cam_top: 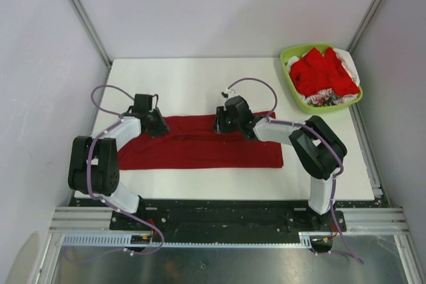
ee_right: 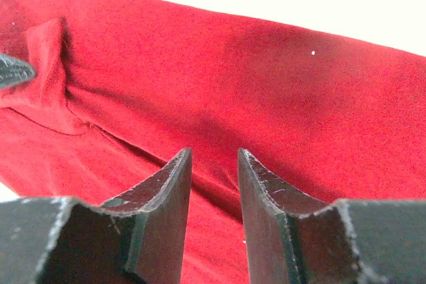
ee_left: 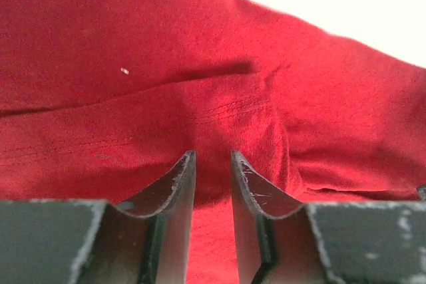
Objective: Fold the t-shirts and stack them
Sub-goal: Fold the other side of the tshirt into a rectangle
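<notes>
Folding crimson shirt: L gripper part-open near far edge; R gripper near-closed, can't tell if gripping. Next: both draw edge nearward evenly.

Patterned fabric mostly under red shirts

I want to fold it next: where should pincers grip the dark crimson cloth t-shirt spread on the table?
The dark crimson cloth t-shirt lies flat as a long band, so I'd pinch its far long edge from above at two well-spaced points.
</notes>
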Robot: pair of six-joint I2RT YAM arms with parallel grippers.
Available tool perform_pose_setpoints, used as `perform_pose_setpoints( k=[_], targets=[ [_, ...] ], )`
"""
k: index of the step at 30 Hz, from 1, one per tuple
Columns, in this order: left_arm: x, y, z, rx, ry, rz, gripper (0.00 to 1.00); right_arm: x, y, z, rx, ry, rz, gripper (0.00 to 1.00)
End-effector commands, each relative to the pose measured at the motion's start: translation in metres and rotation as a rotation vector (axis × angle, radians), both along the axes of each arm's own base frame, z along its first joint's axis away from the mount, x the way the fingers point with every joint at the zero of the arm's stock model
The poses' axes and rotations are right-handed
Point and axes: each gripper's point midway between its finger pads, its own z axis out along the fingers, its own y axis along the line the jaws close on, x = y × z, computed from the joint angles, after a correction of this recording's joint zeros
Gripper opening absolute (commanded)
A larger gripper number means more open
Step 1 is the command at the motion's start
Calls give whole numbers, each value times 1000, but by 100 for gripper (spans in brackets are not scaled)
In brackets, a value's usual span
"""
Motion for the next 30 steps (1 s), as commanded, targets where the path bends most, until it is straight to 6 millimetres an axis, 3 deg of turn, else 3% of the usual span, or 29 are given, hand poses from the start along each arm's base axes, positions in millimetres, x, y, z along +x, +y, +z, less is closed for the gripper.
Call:
perform_pose_setpoints(
  k=[1, 6, 9, 16, 19, 23, 30],
  targets=[
    [-13, -10, -15, -46, 28, 12, 31, 7, 14, 7, 39, -17, 1, 39],
    [-24, -7, -31, -30, 74, 36, 27, 5, 19, 1, 29, -7, 10, 38],
    [-22, -8, -31, -31, 74, 32, 26, 5, 20, 1, 16, -12, 13, 38],
    [12, -8, 36, -34, -113, 14, 35, 6, 17, 2, -11, -29, 13, 38],
    [24, -2, 52, -1, -157, 13, 38, 6, 17, 4, -12, -34, 16, 38],
    [36, 6, 51, 53, -157, 22, 41, 5, 16, 5, -17, -40, 22, 38],
    [60, 12, 28, 152, -124, -12, 44, 7, 13, 5, -36, -47, 18, 38]
  ],
)
